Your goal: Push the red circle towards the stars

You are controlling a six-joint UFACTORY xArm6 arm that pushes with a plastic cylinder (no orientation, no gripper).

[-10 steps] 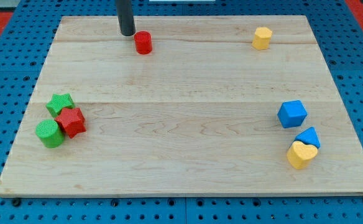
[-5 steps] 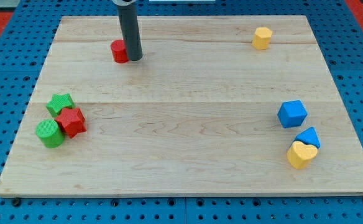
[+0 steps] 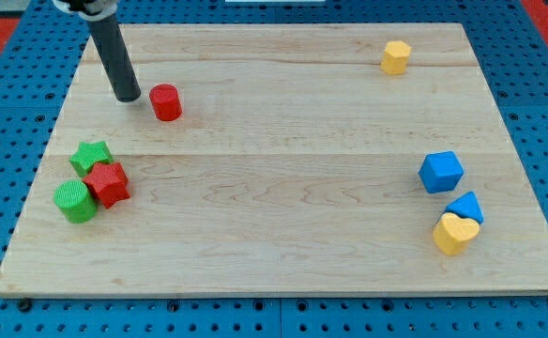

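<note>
My tip [image 3: 128, 98] just left of red circle [image 3: 166, 102], not touching; no gripper on rod. Green star [image 3: 91, 156], red star [image 3: 108, 183] lie below-left. Best: circle round to its upper right, push diagonally.

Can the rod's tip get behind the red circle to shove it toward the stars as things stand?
Probably yes. My tip sits just left of the red circle, on the stars' side, so it must circle round to the block's upper right. Nothing stands there, and the green star and red star lie apart below.
</note>
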